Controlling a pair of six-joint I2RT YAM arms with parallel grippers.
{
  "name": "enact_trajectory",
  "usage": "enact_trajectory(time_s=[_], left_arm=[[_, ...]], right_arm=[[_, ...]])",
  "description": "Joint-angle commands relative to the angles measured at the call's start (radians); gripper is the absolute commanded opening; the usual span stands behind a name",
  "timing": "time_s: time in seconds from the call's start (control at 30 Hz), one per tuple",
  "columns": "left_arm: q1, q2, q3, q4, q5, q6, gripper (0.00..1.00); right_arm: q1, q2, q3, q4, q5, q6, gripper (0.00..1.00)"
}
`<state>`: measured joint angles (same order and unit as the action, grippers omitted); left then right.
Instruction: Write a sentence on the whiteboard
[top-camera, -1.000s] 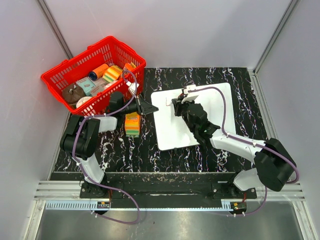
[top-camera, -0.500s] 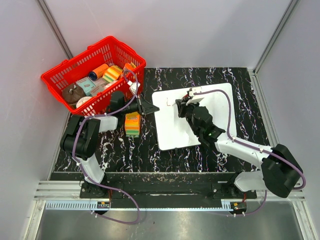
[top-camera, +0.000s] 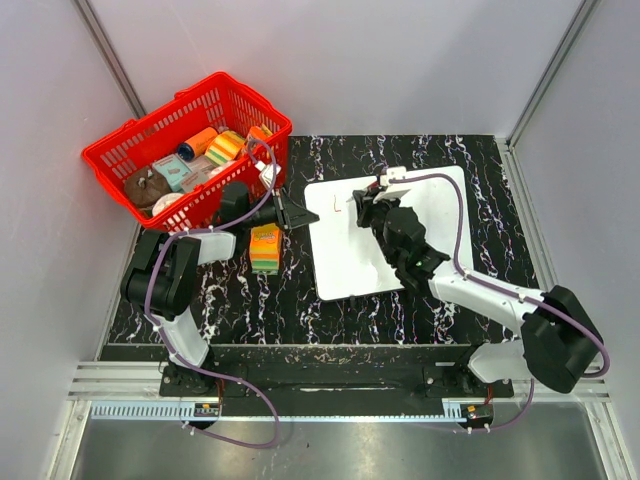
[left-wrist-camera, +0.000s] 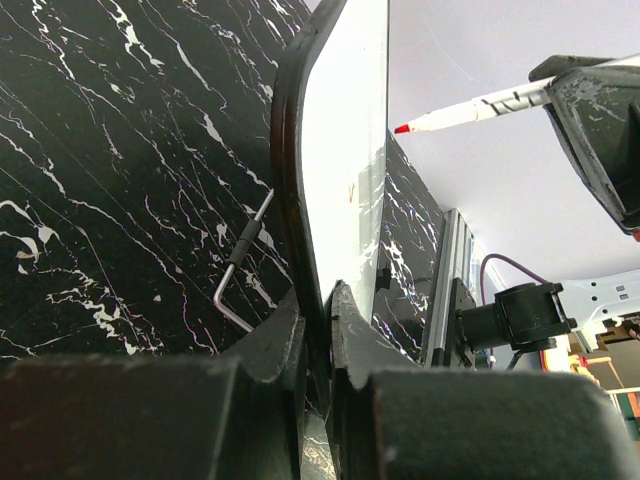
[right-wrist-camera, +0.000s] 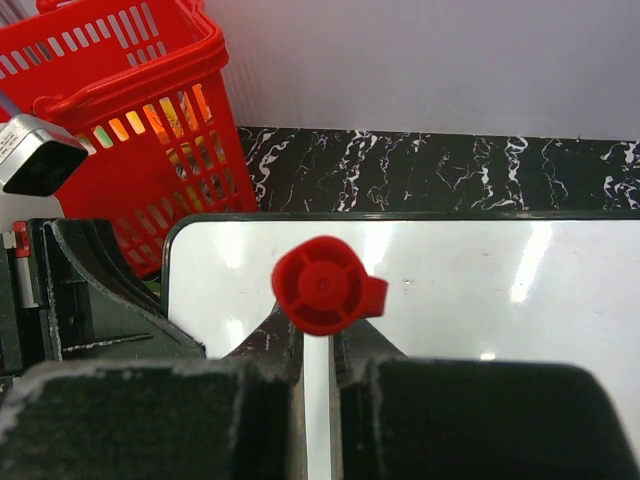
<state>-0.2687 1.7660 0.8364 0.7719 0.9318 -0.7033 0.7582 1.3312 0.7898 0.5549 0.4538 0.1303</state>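
Observation:
The whiteboard (top-camera: 400, 250) is held up at a steep tilt above the black marbled table. My left gripper (top-camera: 305, 216) is shut on the rim of its left edge; in the left wrist view the jaws (left-wrist-camera: 318, 310) pinch the dark rim of the whiteboard (left-wrist-camera: 345, 120). My right gripper (top-camera: 366, 204) hovers over the board's far left part, shut on a white pen whose red cap (right-wrist-camera: 322, 285) points at the right wrist camera. The pen's red tip (left-wrist-camera: 402, 128) hangs just off the board surface. Of the sentence, only a red letter L shows.
A red basket (top-camera: 120, 150) holding several items stands at the back left, close to the left arm. A striped orange and green block (top-camera: 265, 247) sits on the table just left of the board. A small hex key (left-wrist-camera: 245, 250) lies beside the board's edge.
My right gripper has carried the pen a little to the right and farther back over the board. The left gripper has kept its hold on the rim.

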Motion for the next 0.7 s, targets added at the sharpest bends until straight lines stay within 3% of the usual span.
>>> enact_trajectory(time_s=[0.0,0.67], left_arm=[[-0.021,-0.01,0.012,-0.022,-0.034,0.174,0.0],[-0.029,-0.008,0.023,-0.046,-0.041,0.191,0.0]], right_arm=[[-0.013,0.028,0.061,0.03,0.013,-0.011,0.0],[-0.022,0.076,0.066,-0.003,-0.053,0.023,0.0]])
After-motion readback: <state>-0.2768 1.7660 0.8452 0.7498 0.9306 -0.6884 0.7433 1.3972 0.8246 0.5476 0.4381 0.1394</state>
